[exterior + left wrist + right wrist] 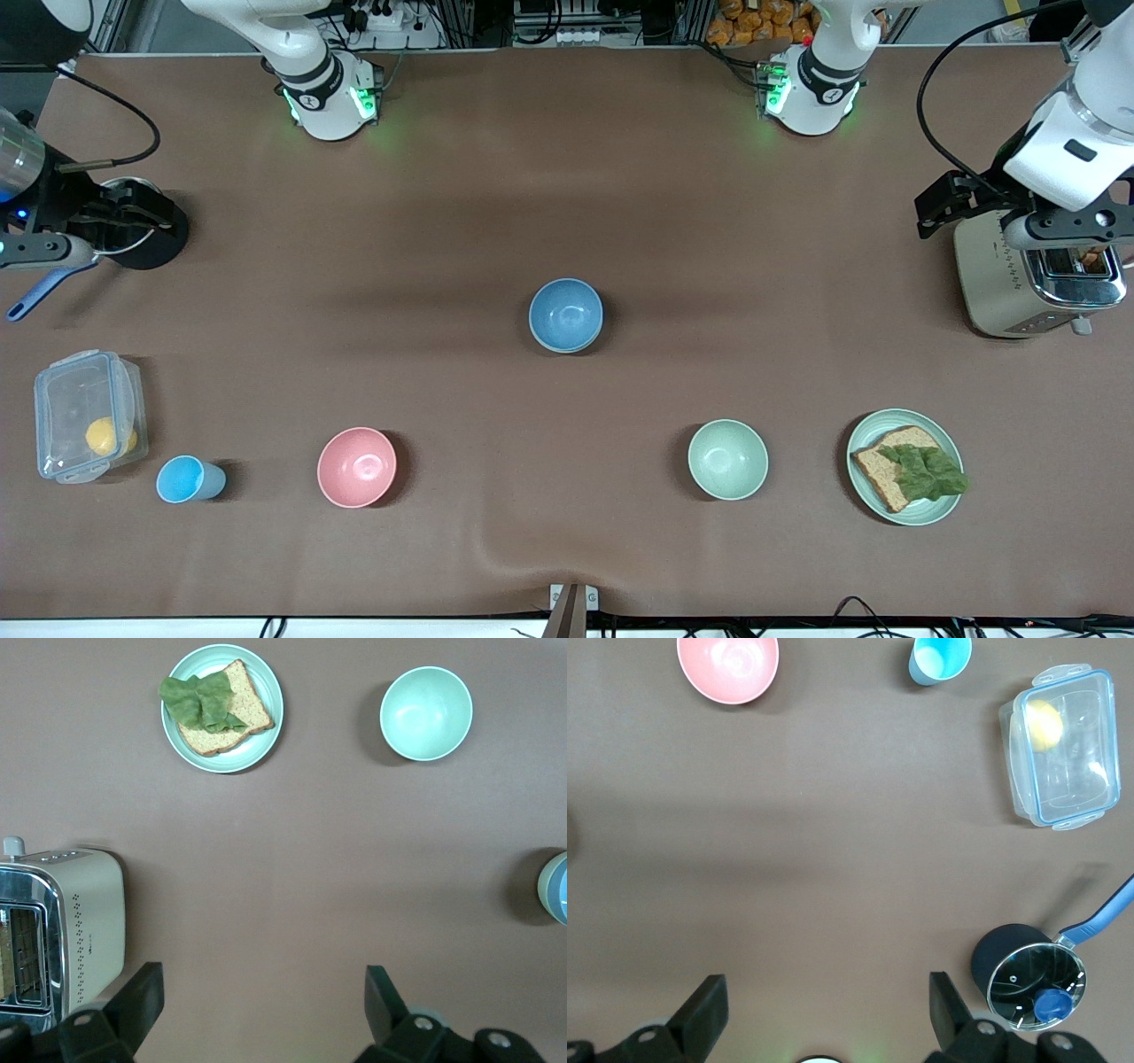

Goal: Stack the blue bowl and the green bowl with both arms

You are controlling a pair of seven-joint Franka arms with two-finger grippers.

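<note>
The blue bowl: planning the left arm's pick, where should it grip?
Probably the rim, from straight above: the blue bowl sits upright and open, nothing in it or beside it. One finger inside and one outside the wall. The left hand is open by the toaster.

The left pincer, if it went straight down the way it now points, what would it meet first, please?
Probably bare table: the left pincer hangs open, pointing down beside the toaster, with only brown tabletop between its fingers. Depth is unclear.
</note>
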